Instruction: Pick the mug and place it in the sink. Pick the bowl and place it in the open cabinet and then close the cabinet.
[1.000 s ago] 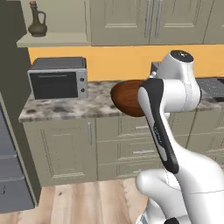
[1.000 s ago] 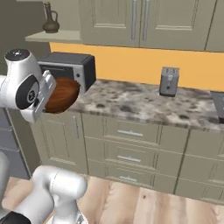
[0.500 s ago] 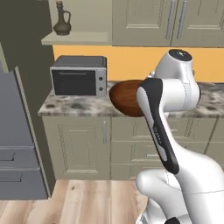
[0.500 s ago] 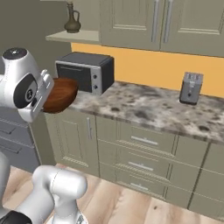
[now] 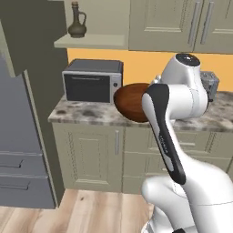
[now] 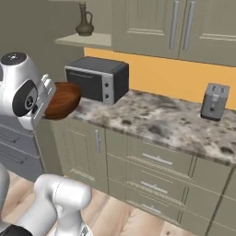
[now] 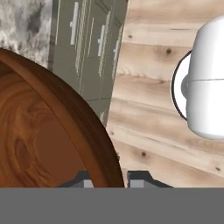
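Gripping bowl (image 7: 48, 131) rim, gripper (image 7: 114, 177) jaws either side, rim between fingertips

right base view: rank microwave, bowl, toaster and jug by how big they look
1. microwave
2. bowl, though it hangs nearer the camera than the counter, so it may look oversized
3. toaster
4. jug, up on the shelf and farther back, so unsure
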You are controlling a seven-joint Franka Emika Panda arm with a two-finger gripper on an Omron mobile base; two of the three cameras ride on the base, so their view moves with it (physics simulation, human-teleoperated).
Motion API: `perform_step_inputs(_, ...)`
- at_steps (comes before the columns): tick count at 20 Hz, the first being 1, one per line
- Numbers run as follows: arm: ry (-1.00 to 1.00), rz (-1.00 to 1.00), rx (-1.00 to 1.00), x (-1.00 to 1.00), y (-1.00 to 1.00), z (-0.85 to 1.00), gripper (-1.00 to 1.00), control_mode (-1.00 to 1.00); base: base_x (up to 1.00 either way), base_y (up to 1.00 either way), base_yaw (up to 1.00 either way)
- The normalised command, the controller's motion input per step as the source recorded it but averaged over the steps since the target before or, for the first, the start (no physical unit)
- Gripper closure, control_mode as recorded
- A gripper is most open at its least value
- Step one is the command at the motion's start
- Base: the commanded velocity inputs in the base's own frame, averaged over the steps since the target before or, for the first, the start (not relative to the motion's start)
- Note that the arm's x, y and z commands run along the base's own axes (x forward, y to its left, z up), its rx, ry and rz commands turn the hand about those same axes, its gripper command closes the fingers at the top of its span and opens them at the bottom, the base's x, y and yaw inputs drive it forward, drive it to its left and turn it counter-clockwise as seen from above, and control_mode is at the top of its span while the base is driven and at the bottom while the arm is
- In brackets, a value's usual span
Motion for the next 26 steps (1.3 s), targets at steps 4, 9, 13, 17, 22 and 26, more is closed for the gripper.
perform_step_inputs(4, 0.0, 0.0, 0.0, 0.0, 0.0, 0.0, 1.0, 1.0, 0.71, -0.3, 0.17)
perform_step_inputs(9, 0.0, 0.0, 0.0, 0.0, 0.0, 0.0, 1.0, 1.0, 0.31, -0.2, 0.14)
perform_step_inputs(13, 0.0, 0.0, 0.0, 0.0, 0.0, 0.0, 1.0, 1.0, 0.39, 0.07, 0.12)
perform_step_inputs(17, 0.0, 0.0, 0.0, 0.0, 0.0, 0.0, 1.0, 1.0, 0.58, -0.13, 0.17)
perform_step_inputs(22, 0.0, 0.0, 0.0, 0.0, 0.0, 0.0, 1.0, 1.0, 0.77, 0.05, 0.09)
perform_step_inputs(26, 0.0, 0.0, 0.0, 0.0, 0.0, 0.0, 1.0, 1.0, 0.73, 0.52, 0.0)
